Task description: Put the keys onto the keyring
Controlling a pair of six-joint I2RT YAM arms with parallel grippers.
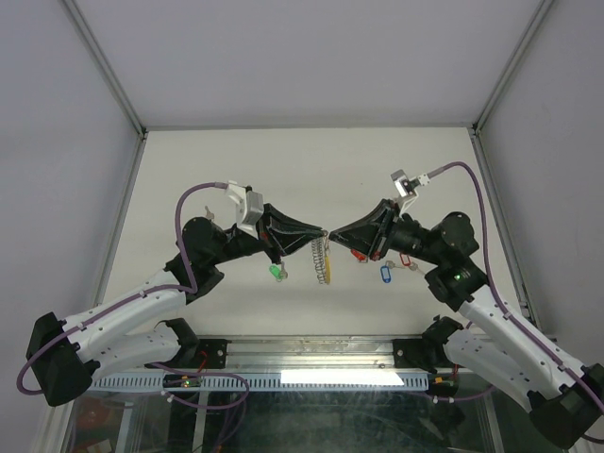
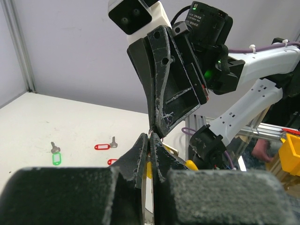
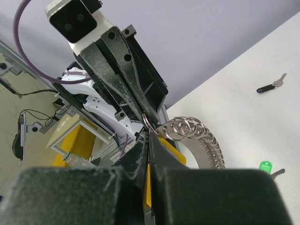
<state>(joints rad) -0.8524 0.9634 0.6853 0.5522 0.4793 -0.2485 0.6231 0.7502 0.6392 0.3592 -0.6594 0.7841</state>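
Note:
My left gripper (image 1: 319, 232) and right gripper (image 1: 332, 233) meet tip to tip above the table's middle. Both are shut on the top of the keyring (image 1: 323, 257), a coil of silvery rings with a yellow key tag beside it, which hangs below them. In the left wrist view the left gripper (image 2: 150, 137) pinches a thin ring. In the right wrist view the right gripper (image 3: 149, 135) pinches the same spot, with the keyring (image 3: 199, 133) curving away. A green key (image 1: 276, 272), a red key (image 1: 359, 255) and a blue key (image 1: 385, 273) lie on the table. A black key (image 3: 271, 86) shows in the right wrist view.
Another key (image 1: 408, 265) lies beside the blue one. In the left wrist view a green key (image 2: 56, 157) and a red key (image 2: 106, 146) lie apart on the white table. Metal frame posts (image 1: 109, 75) and grey walls bound the table.

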